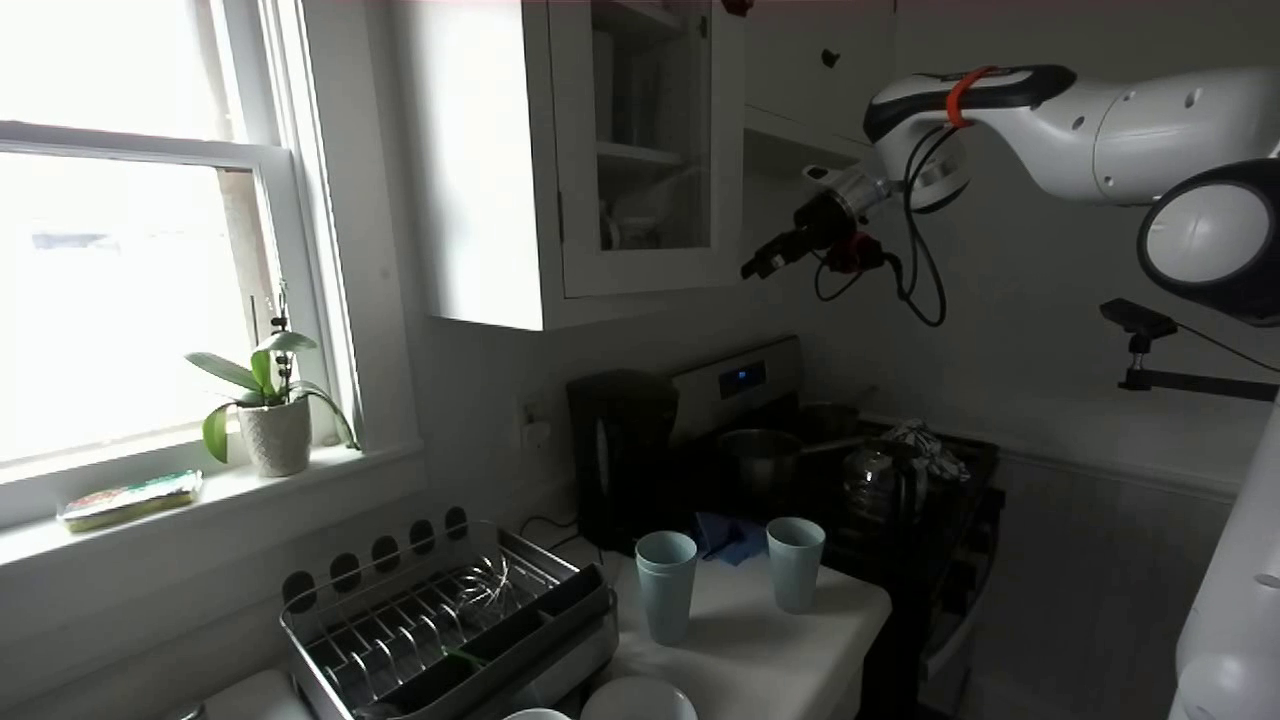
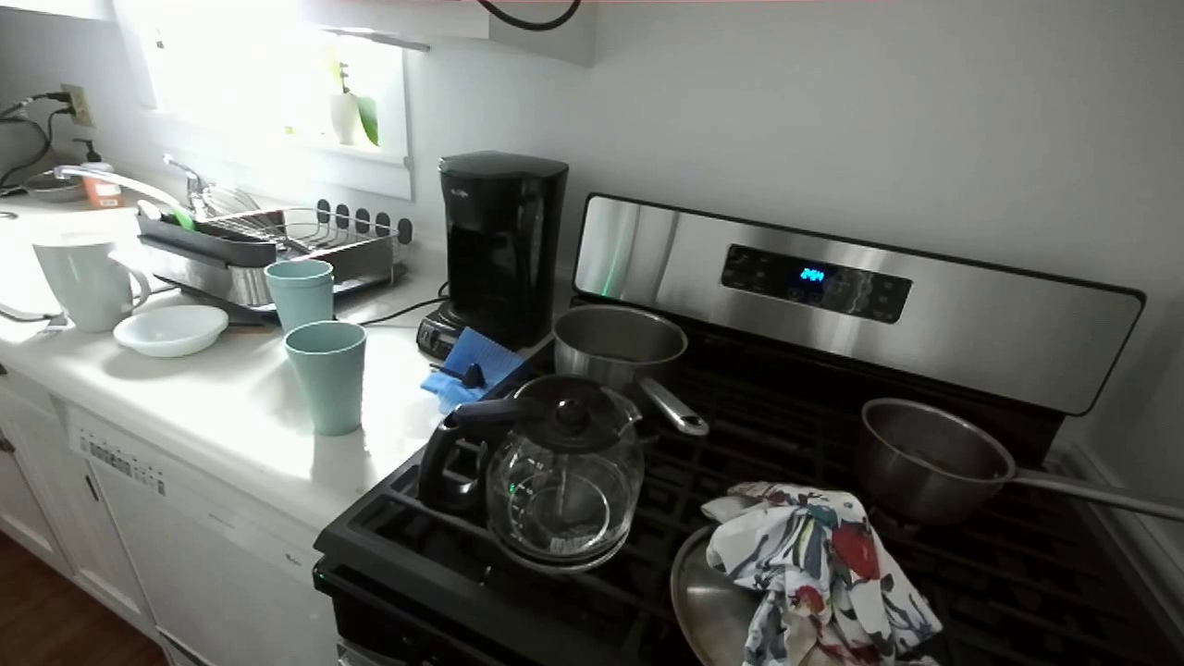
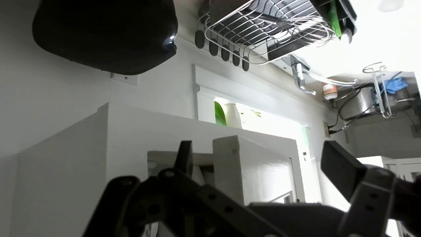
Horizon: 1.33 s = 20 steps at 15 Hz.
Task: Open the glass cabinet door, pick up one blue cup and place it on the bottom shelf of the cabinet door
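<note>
Pincer (image 1: 757,268) set wide; glass cabinet door (image 3: 255,172), ajar, shows its upright free edge between the fingers (image 3: 342,171).

Strong daylight is let in through a sash window (image 1: 130,270), whose panes are bleached white. The wall (image 1: 1050,400) beyond the stove (image 2: 777,444), crossed by a rail (image 1: 1120,473), is left in shadow in an exterior view. Beside the stove a white worktop (image 2: 222,398) is fitted, with a dishwasher (image 2: 213,546) set beneath it. Reddish-brown floor (image 2: 46,610) is glimpsed below.
</note>
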Motion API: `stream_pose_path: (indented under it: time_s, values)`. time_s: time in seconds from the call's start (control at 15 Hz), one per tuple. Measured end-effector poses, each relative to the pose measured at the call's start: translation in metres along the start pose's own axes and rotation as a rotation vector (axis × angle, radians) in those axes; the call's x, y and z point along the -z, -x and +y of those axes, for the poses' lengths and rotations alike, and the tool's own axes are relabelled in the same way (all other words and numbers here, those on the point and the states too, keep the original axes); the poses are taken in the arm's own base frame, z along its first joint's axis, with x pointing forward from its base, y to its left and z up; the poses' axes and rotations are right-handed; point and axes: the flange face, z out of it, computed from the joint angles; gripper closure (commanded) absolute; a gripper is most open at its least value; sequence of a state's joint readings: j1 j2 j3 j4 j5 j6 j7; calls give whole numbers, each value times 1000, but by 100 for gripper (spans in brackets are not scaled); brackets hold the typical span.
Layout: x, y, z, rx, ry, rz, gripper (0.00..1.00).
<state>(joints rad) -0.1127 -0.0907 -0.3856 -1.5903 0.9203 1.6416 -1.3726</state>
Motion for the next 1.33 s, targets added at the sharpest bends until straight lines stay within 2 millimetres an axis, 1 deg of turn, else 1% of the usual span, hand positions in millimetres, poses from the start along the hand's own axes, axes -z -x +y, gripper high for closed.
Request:
stream_pose_path:
  time_s: [0.4,0.67,0.87,1.07,1.33]
  values:
    - [-12,-8,2,23,-66,32,0]
    - [-19,-11,-3,31,-105,27,0]
    - [-20,-10,-8,32,-146,18,0]
    - [-16,-9,-18,36,-218,0,0]
    - [-10,-9,-42,34,-333,-34,0]
